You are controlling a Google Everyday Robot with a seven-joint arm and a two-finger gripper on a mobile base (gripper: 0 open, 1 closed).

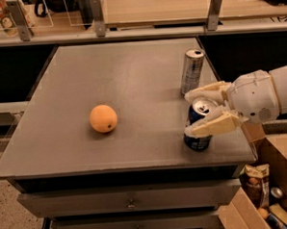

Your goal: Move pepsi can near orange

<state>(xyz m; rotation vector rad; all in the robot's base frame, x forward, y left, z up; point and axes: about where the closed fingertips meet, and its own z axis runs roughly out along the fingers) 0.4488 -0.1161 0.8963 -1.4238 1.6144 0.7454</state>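
Note:
The pepsi can [198, 140], dark blue with a silver top, stands upright near the front right corner of the grey table [131, 73]. My gripper [187, 114] reaches in from the right, one cream finger behind the can and one across its front, closing on it but not yet shut. The can still rests on the table. The orange [103, 118] lies well to the left of the can, on the left half of the table, apart from everything.
A taller, slim silver can [193, 71] stands just behind my gripper. A cardboard box [281, 162] with packets sits on the floor at the right. Drawers [131, 204] are below the front edge. A shelf rail [129, 33] runs behind.

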